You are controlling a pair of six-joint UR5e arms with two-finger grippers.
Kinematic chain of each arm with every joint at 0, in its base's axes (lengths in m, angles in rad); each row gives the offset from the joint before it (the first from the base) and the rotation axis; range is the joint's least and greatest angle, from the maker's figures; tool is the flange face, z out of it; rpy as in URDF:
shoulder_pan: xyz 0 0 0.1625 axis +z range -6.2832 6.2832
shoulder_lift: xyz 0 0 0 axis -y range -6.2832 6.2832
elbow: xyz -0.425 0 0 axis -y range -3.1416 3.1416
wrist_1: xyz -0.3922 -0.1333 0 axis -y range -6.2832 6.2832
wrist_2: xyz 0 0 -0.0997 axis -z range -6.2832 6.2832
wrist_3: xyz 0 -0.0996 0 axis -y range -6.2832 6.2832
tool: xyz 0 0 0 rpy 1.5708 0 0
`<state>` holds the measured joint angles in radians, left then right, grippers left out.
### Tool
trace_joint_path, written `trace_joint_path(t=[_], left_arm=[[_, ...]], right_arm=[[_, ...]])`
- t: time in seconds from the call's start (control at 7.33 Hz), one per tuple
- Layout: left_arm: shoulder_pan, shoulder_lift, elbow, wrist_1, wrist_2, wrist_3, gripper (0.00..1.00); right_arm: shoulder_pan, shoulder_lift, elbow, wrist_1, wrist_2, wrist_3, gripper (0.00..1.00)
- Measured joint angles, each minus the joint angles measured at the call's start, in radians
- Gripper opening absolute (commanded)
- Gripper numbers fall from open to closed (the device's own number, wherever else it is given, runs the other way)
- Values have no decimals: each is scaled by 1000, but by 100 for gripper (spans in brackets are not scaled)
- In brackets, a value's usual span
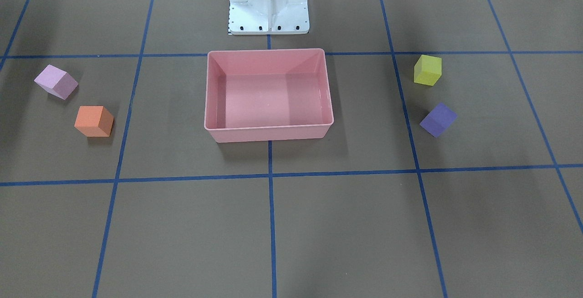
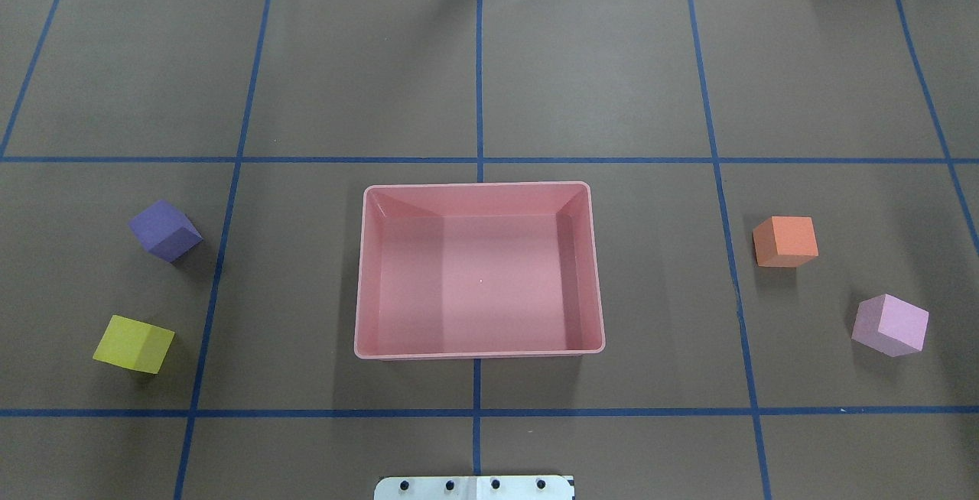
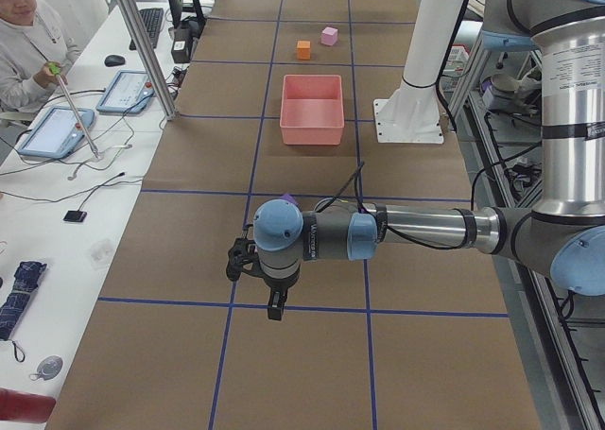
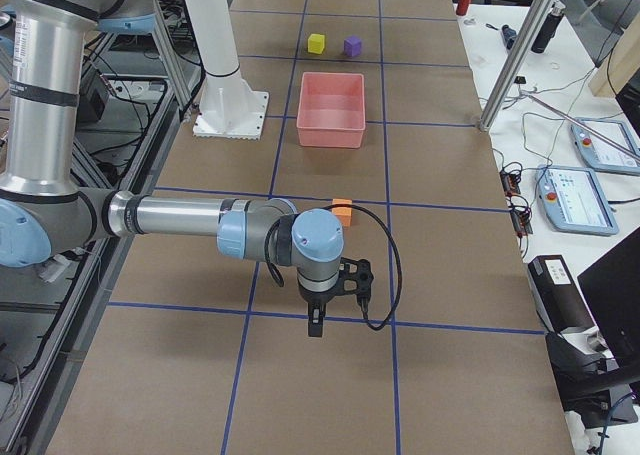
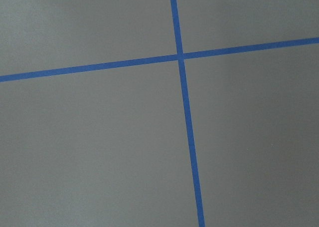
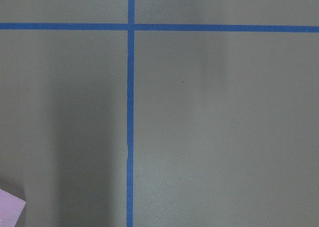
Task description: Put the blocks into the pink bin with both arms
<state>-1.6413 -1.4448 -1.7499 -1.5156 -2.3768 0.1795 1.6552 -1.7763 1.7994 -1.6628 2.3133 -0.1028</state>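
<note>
The pink bin (image 2: 478, 352) stands empty at the table's middle, also in the front view (image 1: 268, 130). The purple block (image 2: 164, 230) and yellow block (image 2: 134, 343) lie to its left in the overhead view. The orange block (image 2: 785, 241) and light pink block (image 2: 890, 325) lie to its right. My left gripper (image 3: 274, 309) shows only in the exterior left view, high above the table's left end. My right gripper (image 4: 314, 325) shows only in the exterior right view, above the right end. I cannot tell whether either is open or shut. A light pink corner (image 6: 10, 209) shows in the right wrist view.
The white metal base (image 1: 268, 4) stands behind the bin on the robot's side. Blue tape lines (image 2: 478, 87) divide the brown table cover into squares. An operator (image 3: 24, 43) sits at a side desk with tablets.
</note>
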Motion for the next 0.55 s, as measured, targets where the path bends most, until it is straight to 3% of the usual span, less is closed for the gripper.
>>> trace_joint_path(t=[0.55], left_arm=[[1,0,-38,-7,0,4,100]], right_arm=[[0,0,1,0,0,0,100]])
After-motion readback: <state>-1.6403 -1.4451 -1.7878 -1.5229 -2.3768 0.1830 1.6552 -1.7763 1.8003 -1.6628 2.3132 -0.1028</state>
